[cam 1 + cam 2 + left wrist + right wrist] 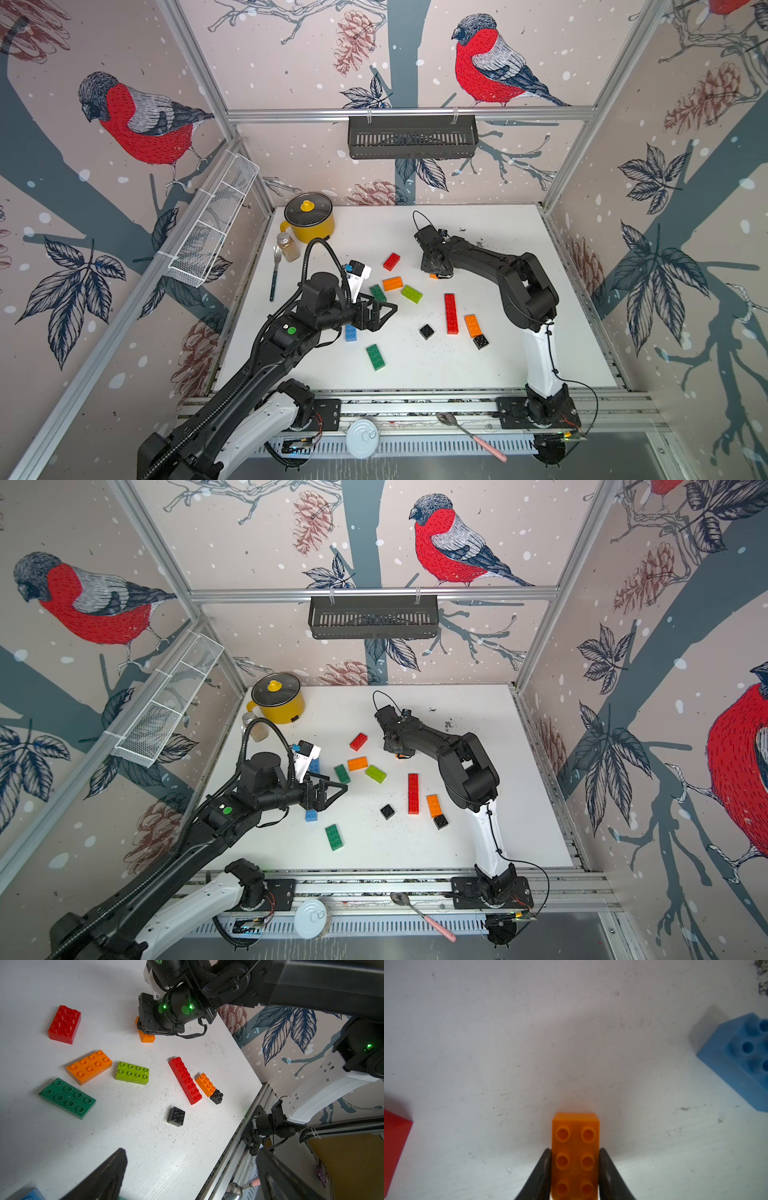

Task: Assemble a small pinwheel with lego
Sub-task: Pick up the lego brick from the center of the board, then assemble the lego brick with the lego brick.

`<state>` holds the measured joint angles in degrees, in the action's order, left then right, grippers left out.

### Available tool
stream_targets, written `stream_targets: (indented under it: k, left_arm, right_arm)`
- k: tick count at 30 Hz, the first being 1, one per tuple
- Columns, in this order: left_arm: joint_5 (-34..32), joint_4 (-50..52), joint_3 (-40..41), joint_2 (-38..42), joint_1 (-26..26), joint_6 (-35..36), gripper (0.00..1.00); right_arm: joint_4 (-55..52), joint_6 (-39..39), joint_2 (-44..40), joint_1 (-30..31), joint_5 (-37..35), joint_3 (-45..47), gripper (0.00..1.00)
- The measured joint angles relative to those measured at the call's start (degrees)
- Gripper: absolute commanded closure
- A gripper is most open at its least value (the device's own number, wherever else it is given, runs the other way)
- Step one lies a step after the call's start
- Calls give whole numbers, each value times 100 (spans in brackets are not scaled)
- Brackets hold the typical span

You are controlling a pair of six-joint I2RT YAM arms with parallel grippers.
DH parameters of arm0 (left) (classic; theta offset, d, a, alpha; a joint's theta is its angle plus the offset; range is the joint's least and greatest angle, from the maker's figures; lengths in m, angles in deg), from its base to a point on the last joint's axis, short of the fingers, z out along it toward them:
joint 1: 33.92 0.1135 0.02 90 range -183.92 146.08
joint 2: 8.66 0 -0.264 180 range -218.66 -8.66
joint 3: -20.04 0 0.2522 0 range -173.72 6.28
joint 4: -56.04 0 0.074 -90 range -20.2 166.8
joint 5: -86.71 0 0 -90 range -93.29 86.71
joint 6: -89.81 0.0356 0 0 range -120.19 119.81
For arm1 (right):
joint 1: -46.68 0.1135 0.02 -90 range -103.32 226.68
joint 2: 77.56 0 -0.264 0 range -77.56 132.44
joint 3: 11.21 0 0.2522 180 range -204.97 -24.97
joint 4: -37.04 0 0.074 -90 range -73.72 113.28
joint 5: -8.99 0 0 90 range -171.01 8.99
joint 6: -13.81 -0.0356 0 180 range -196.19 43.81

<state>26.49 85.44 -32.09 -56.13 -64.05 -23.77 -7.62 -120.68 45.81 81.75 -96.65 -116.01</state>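
Pinched by long sides in closed right gripper (575, 1149): orange brick (575, 1136), seemingly resting on table (508, 1043) — judged best lifted straight up, studs level, no twist. Well apart, left gripper (384, 311) wide open — empty.

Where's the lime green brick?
In both top views the lime green brick lies flat near the middle of the table, between an orange brick and the long red bar.

White scuffed table (498, 365) with scattered lego bricks (375, 357), yellow lidded pot (309, 217), spice jar (288, 247), fork (275, 270)
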Motion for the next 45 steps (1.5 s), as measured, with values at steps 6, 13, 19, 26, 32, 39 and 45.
stream_targets:
  k: [6, 13, 19, 26, 32, 39, 45]
  left_arm:
    - [-55, 4, 0, 22, 0, 0, 3]
    - [-125, -4, 2, 164, 13, -2, 3]
    - [-129, -422, 284, 251, -72, -330, 3]
    - [-702, -1790, 662, -79, -1370, -868, 3]
    - [-1222, -3062, 1117, -850, -2041, -527, 3]
    - [-1663, -3932, 1832, -667, -2146, 61, 3]
    - [-1873, -4315, 2402, -184, -2173, 385, 3]
  right_arm:
    - [15, 131, -210, 7, -26, 125, 75]
    - [302, 496, -1180, 61, -83, 649, 81]
    - [579, 876, -2594, 129, 72, 1829, 81]
    - [555, 1021, -4437, 109, 369, 3445, 81]
    - [518, 1010, -5464, 55, 660, 4546, 81]
    - [680, 870, -5329, 107, 977, 4868, 82]
    - [979, 866, -4771, 162, 1154, 4876, 82]
